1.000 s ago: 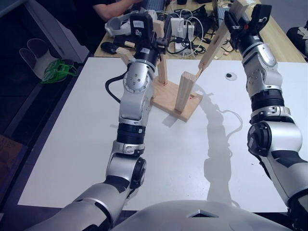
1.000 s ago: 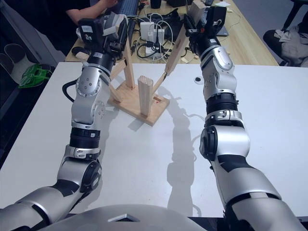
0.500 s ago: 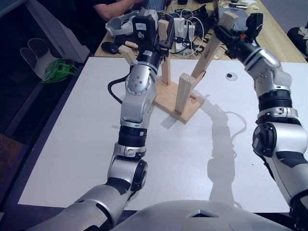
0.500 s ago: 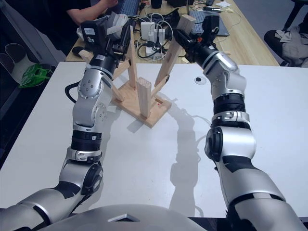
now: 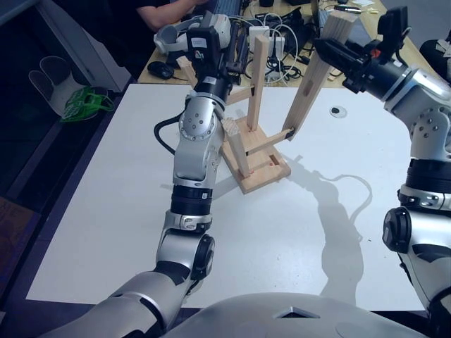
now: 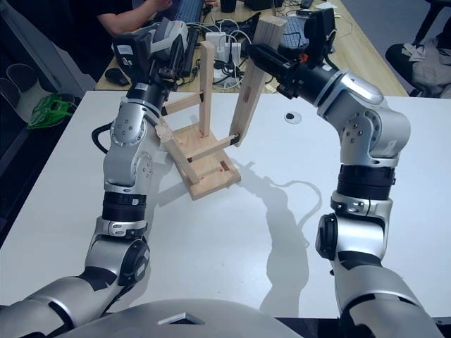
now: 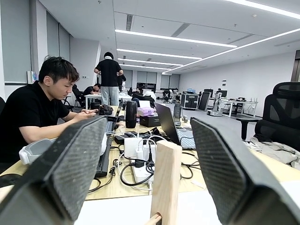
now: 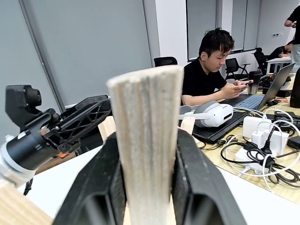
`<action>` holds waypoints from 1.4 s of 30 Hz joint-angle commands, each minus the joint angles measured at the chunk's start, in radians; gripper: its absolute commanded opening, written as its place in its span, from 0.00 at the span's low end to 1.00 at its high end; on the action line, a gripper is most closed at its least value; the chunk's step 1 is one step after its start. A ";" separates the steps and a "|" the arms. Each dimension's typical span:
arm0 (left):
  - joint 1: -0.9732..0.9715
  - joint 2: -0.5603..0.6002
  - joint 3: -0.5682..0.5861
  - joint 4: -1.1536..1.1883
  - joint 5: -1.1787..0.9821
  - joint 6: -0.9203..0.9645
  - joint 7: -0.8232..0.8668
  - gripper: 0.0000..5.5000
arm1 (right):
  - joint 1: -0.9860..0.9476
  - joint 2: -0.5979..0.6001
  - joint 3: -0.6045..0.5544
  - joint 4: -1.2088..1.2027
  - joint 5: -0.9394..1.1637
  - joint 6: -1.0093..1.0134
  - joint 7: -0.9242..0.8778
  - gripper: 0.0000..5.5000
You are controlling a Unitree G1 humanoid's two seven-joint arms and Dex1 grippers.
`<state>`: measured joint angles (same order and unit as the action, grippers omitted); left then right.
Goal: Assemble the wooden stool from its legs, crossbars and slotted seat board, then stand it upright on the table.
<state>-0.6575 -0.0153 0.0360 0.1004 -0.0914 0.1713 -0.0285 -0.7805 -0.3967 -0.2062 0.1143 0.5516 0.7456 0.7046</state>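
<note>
While clamping the right gripper [image 5: 338, 53] tight on the top end of one leg [image 5: 310, 84], holding that leg slanted, its lower end meeting a crossbar [image 5: 266, 139]. Standing wide open with the left gripper [image 7: 149, 123], fingers [image 7: 70, 168] flanking a second leg [image 7: 166, 183] without touching it. Sitting upside down near the far side of the table [image 5: 106, 183], seat board [image 5: 266, 176] lowermost, legs pointing up. Judging the stool [image 5: 239, 151] light and stiff but probably loose at the joints; favouring a hold low on the legs, near the board, over levering from the tips.
</note>
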 commanded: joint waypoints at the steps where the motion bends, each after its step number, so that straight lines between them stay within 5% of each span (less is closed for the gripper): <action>1: 0.000 -0.001 0.004 0.009 0.003 -0.006 0.011 0.60 | 0.061 0.028 -0.051 0.002 -0.022 -0.032 -0.123 0.18; 13: 0.012 -0.011 0.002 0.007 0.002 -0.014 0.022 0.60 | 0.204 0.168 -0.144 -0.173 0.102 0.057 -0.403 0.18; 42: 0.015 -0.025 0.002 0.003 -0.009 0.003 0.018 0.60 | 0.224 0.163 0.012 -0.018 0.008 -0.131 -0.289 0.18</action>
<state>-0.6465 -0.0389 0.0380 0.1014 -0.0994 0.1621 -0.0118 -0.5456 -0.2239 -0.2066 0.0875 0.5799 0.6313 0.4092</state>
